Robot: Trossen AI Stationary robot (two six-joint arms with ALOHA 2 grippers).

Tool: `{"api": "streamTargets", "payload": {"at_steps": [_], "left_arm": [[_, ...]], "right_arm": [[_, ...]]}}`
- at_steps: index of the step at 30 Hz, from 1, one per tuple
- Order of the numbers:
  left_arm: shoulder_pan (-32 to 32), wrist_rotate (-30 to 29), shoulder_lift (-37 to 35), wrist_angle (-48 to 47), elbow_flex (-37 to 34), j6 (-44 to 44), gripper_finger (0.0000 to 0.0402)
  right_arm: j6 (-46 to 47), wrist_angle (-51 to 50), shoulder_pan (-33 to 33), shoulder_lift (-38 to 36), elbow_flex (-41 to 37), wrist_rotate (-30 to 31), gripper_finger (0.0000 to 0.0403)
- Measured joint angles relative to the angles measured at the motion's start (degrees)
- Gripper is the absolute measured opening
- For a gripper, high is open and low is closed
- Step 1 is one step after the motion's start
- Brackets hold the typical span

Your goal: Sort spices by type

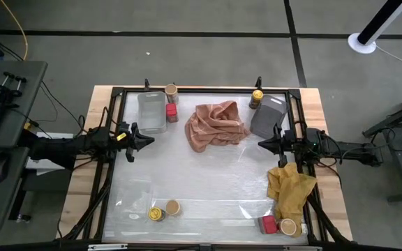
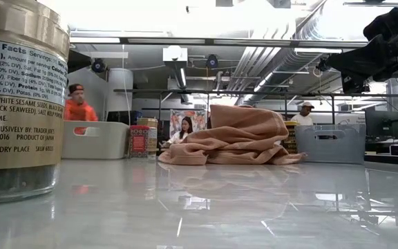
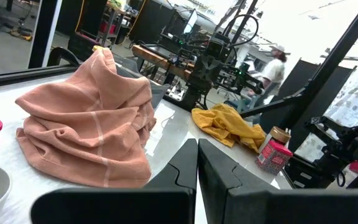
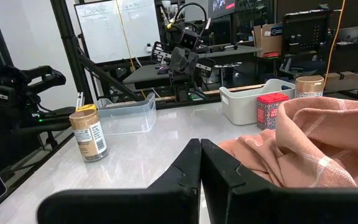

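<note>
White table, lab behind. Left gripper and right gripper hover at sides, fingers pressed together, empty. Spices scattered: tan-lid jar and red box by pale tray; most others near front edge.

Seven spice containers upright: tan-lidded jar and red box far left; yellow-lidded jar far right; others along near edge.

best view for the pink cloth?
High view: the pink cloth shows whole, mid-table between the pale tray and grey tray. Low view gives its side profile; both wrist views show it close but partial.
</note>
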Motion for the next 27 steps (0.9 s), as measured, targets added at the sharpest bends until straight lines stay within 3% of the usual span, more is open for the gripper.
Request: {"api": "streamTargets", "payload": {"at_steps": [9, 13, 16, 20, 24, 27], "left_arm": [[0.0, 0.0, 0.0, 0.0, 0.0, 0.0, 0.0001], [0.0, 0.0, 0.0, 0.0, 0.0, 0.0, 0.0001], [0.0, 0.0, 0.0, 0.0, 0.0, 0.0, 0.0001], [0.0, 0.0, 0.0, 0.0, 0.0, 0.0, 0.0001], [0.0, 0.0, 0.0, 0.0, 0.0, 0.0, 0.0001], [0.0, 0.0, 0.0, 0.0, 0.0, 0.0, 0.0001]], "right_arm": [[1.0, 0.6, 0.0, 0.0, 0.0, 0.0, 0.0001], [21.1, 10.7, 0.0, 0.1, 0.0, 0.9, 0.0001], [40.1, 22.0, 0.0, 0.2, 0.0, 8.2, 0.0001], [49.7, 31.2, 0.0, 1.1, 0.3, 15.1, 0.0001], [49.0, 26.2, -1.3, 8.6, 9.2, 14.4, 0.0000], [43.5, 11.3, -4.7, 19.8, 21.9, 12.3, 0.0000]]}}
